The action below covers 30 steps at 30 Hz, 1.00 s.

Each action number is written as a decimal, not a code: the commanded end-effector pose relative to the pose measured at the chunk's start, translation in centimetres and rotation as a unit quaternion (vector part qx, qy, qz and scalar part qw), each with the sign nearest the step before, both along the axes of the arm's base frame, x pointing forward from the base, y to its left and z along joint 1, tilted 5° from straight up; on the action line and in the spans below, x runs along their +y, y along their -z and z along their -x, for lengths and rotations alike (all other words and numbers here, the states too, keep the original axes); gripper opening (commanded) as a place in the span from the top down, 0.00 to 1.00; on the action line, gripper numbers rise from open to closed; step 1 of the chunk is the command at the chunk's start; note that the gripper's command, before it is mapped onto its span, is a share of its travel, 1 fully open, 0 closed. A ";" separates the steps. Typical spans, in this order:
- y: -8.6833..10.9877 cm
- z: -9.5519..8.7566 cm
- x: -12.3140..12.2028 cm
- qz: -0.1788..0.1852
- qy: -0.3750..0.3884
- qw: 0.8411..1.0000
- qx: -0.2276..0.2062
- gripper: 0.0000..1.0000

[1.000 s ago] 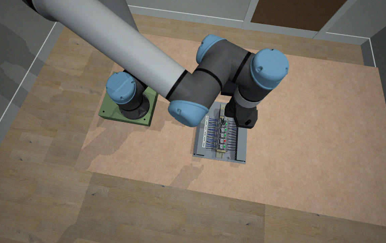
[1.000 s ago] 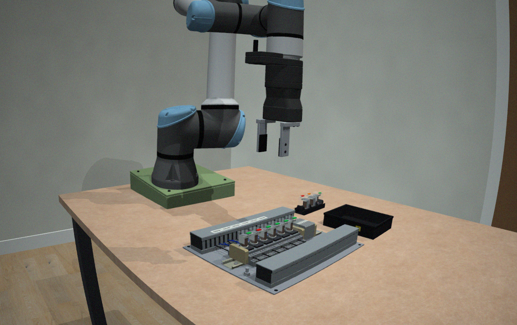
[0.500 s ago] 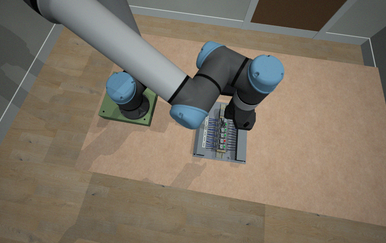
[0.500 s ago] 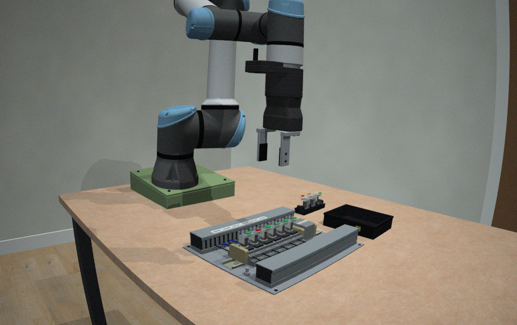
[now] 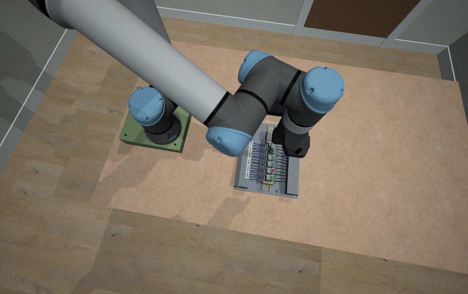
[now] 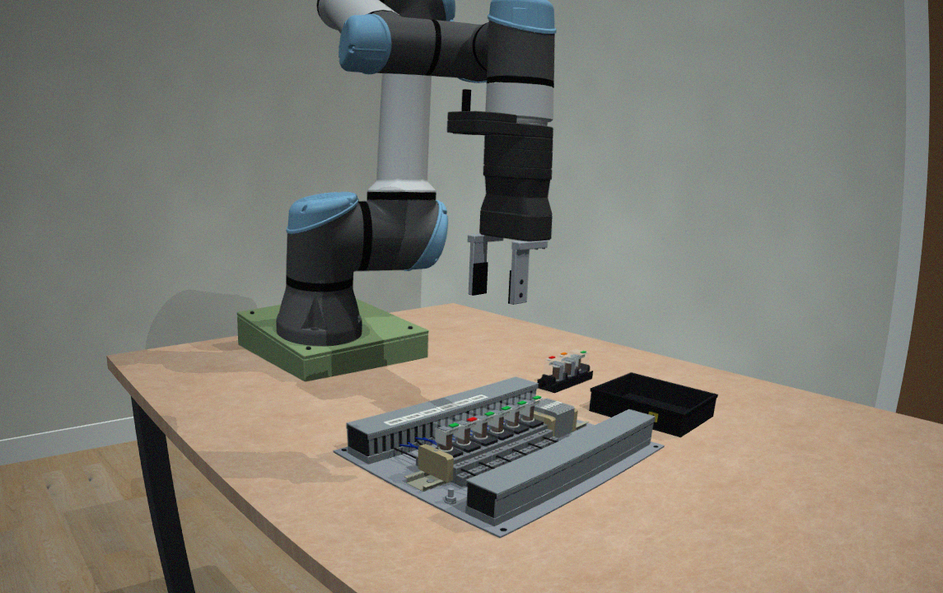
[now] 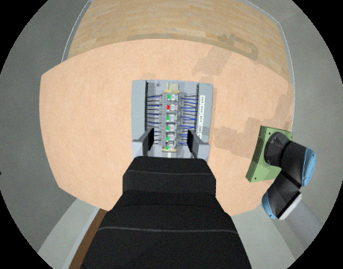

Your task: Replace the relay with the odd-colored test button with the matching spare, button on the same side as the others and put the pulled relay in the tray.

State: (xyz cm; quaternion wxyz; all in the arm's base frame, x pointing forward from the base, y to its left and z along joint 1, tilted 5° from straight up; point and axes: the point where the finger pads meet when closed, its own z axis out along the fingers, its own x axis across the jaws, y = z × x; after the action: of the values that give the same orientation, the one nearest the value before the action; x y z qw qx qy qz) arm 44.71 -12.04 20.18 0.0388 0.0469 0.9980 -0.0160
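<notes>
The row of relays stands in sockets on the grey panel [image 5: 293, 182] [image 6: 500, 527] [image 7: 138, 108]. One relay with a red button [image 5: 270, 170] [image 6: 466, 427] [image 7: 172, 107] is second from the row's end; the others have green buttons. Three spares stand in a black holder [image 6: 567, 382] behind the panel: a red-button spare [image 6: 552, 359], an orange-button spare [image 6: 564, 354] and a green-button spare [image 6: 583, 353]. The black tray [image 6: 689, 426] is right of the holder. My gripper [image 6: 498, 296] [image 7: 170, 135] is open and empty, high above the table; its fingers are hidden in the top view.
Two grey wire ducts [image 6: 562, 460] [image 6: 452, 398] flank the row. Beige end stops [image 6: 436, 463] and a grey terminal block [image 6: 562, 414] stand at the row's ends. A bolt [image 6: 450, 497] stands at the panel's near edge. The green robot base [image 5: 127, 136] [image 6: 386, 355] is left of the panel.
</notes>
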 end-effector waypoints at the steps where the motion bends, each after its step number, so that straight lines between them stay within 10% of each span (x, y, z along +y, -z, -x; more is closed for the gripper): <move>1: -0.6 0.0 0.0 0.001 0.000 1.000 -0.001 0.00; 30: -1.1 0.1 0.0 0.001 0.000 1.000 -0.001 0.00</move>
State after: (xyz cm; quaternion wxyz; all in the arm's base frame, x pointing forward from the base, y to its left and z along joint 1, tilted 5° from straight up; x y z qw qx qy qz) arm 44.63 -12.01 21.14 0.0393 0.0469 0.9980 -0.0162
